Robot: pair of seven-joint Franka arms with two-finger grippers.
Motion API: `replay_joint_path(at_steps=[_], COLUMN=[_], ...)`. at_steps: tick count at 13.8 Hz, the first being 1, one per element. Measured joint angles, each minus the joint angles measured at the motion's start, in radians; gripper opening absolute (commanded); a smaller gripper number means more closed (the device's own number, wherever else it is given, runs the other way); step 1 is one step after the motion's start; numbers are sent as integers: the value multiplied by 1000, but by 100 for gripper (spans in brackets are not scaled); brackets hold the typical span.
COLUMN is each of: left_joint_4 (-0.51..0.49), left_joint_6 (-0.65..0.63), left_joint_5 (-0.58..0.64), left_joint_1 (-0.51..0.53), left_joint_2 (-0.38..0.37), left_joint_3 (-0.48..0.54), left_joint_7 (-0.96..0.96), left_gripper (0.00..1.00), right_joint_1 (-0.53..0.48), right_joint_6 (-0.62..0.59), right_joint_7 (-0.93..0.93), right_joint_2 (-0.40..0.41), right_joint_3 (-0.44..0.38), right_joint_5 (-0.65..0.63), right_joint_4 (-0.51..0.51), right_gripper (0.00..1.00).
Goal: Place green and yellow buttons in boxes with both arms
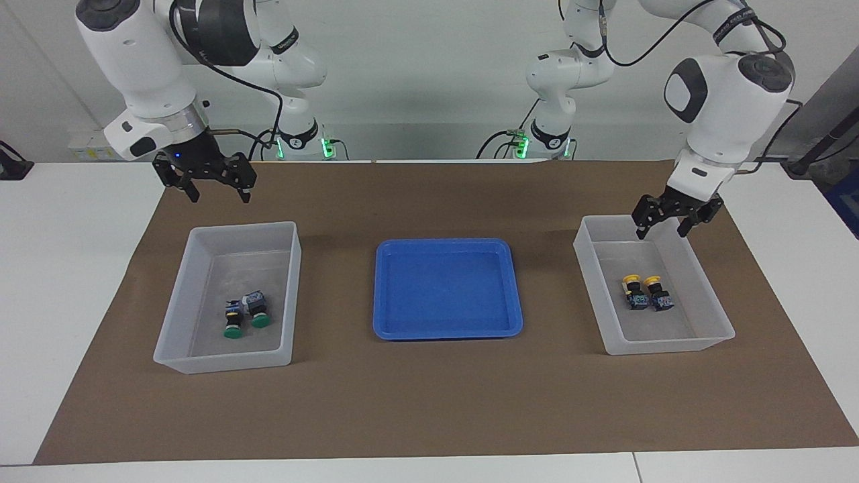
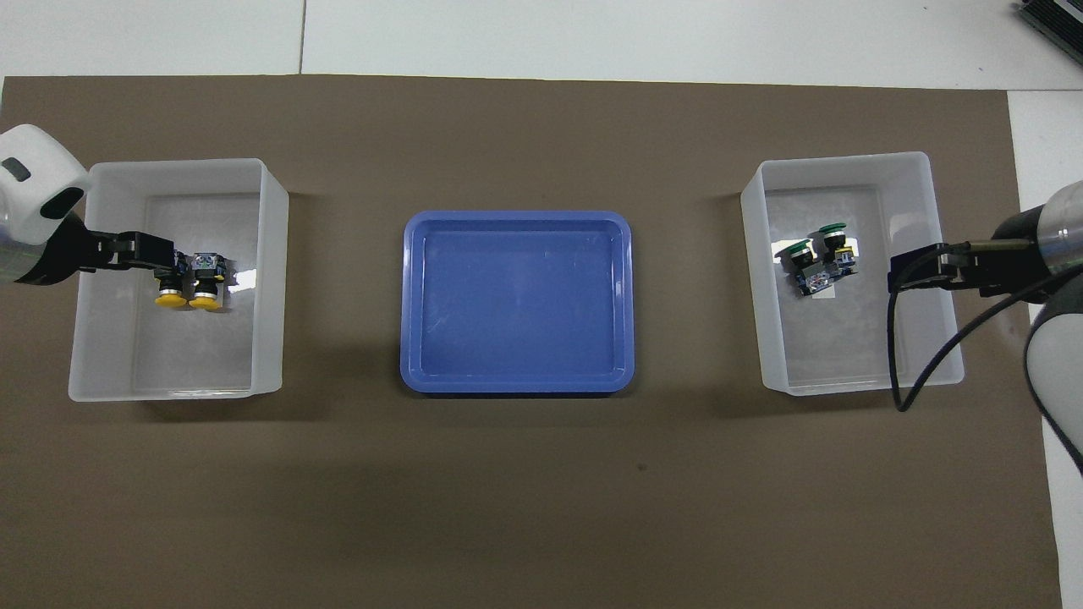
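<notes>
Both yellow buttons [image 1: 647, 291] and both green buttons [image 1: 244, 316] are lying in their boxes [image 1: 711, 332], leaving nothing to sort, while the left end effector [image 1: 676, 213] and right end effector [image 1: 205, 180] are hanging apart-fingered and empty.

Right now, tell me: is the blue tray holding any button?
No. The blue tray is bare; the green buttons and yellow buttons lie in the boxes.

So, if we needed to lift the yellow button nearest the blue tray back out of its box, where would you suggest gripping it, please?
I would grip that yellow button across its black body, coming straight down from above. It lies on its side on the floor of the box, and the second yellow button sits close beside it, so open fingers should straddle the body lengthwise, cap end to bluish end.
</notes>
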Motion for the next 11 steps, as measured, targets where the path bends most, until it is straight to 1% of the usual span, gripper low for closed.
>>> replay_joint_path(at_steps=[2,4,7,11], left_joint_4=[5,12,56,70], left_joint_6=[-71,-144,-248,-265], left_joint_5=[0,0,0,0], left_joint_1=[-4,-5,-5,-5], left_joint_2=[-54,-99,-132,-149], left_joint_3=[-1,-6,-18,-41], left_joint_7=[0,0,0,0], left_gripper=[100,100,100,100], right_joint_1=[0,0,0,0], right_joint_6=[0,0,1,1], right_joint_7=[19,19,20,21], right_joint_2=[0,0,0,0], right_joint_3=[1,1,1,1], right_joint_5=[0,0,0,0], right_joint_4=[0,0,0,0], right_gripper=[100,100,100,100])
